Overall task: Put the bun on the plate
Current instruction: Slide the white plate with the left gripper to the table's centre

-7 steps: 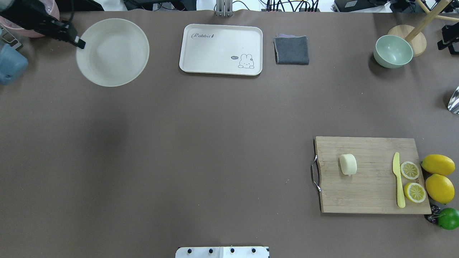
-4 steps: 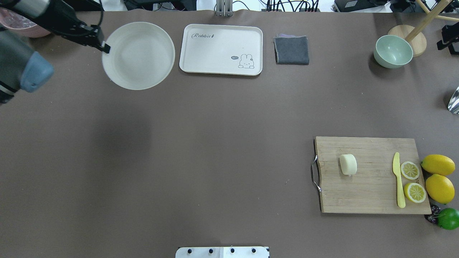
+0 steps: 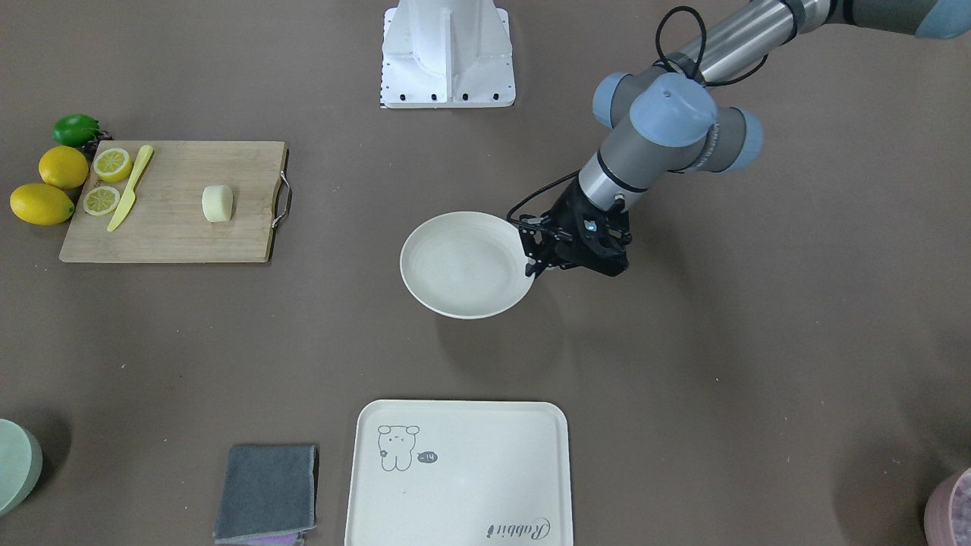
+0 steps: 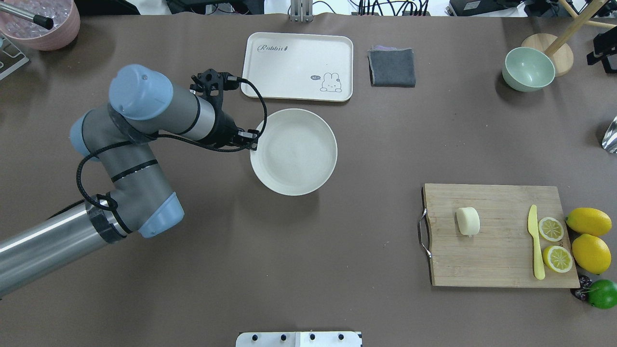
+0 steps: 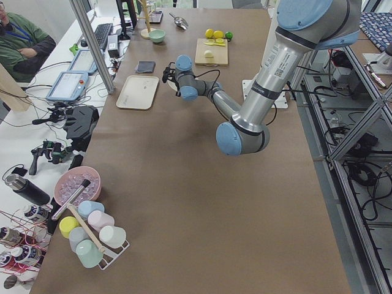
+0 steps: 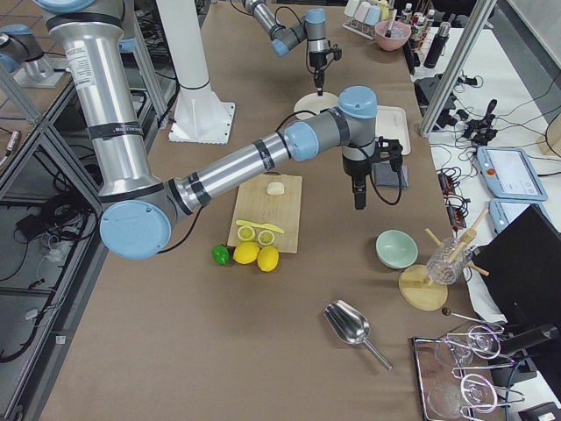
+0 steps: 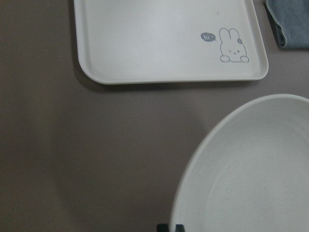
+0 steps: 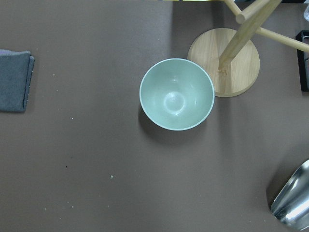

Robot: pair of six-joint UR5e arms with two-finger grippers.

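Observation:
The bun [image 4: 468, 221], a pale cream stub, lies on the wooden cutting board [image 4: 501, 262] at the near right, also the bun [image 3: 217, 204] from the front. My left gripper [image 4: 253, 143] is shut on the left rim of the round cream plate [image 4: 293, 152], which is just in front of the tray. The left wrist view shows the plate [image 7: 251, 169] with the fingertips [image 7: 171, 227] pinching its edge. The plate [image 3: 466, 264] casts a close shadow; whether it touches the table is unclear. My right gripper [image 6: 358, 203] hangs over the far right; I cannot tell its state.
A rabbit tray [image 4: 289, 62] and a folded grey cloth [image 4: 392, 67] lie at the back. A green bowl [image 4: 528, 70] stands by a wooden stand at the back right. A yellow knife [image 4: 535, 241], lemon slices, whole lemons [image 4: 589, 221] and a lime [image 4: 602, 294] sit beside the bun.
My left arm has carried the plate from the far left corner rightward and nearer, to the middle in front of the tray. The bun has not moved.

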